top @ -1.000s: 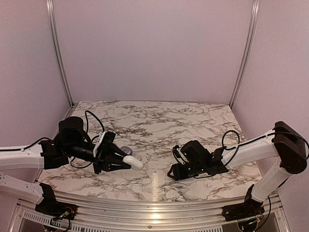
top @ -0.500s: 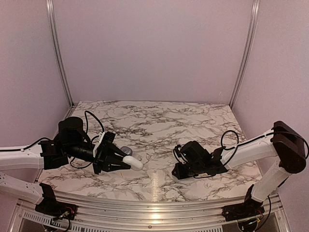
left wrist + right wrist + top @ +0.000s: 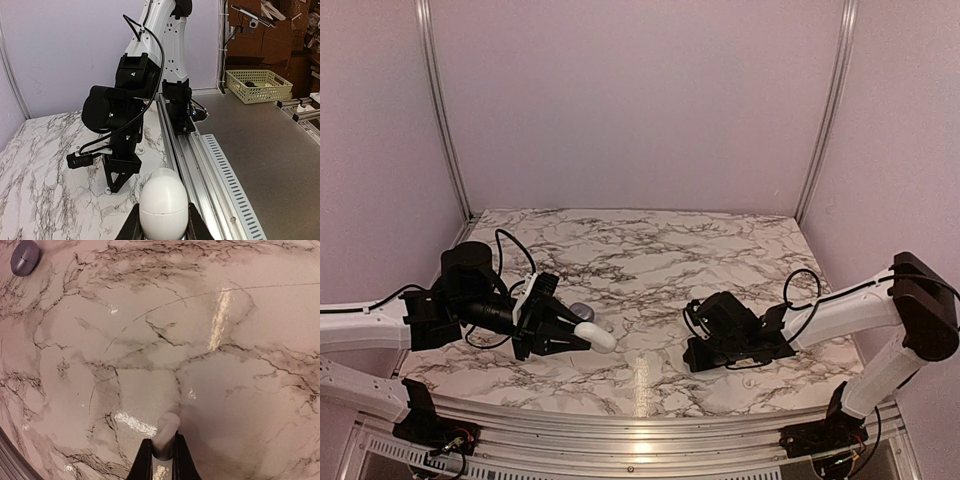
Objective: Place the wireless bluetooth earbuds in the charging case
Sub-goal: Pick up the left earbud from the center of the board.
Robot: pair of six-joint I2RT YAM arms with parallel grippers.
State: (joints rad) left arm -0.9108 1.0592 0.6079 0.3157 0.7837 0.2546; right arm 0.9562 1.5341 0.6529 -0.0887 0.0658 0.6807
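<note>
White case [image 3: 163, 202] clamped in left claw [image 3: 162, 223]; I fear the right claw's [image 3: 162, 446] tip-pinch may flick its bud [image 3: 167, 427] away.

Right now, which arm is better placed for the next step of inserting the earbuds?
Right, probably. The right gripper is shut on a small pale rounded piece, seemingly an earbud, at the marble tabletop. The left gripper is occupied, shut on the white egg-shaped case.
</note>
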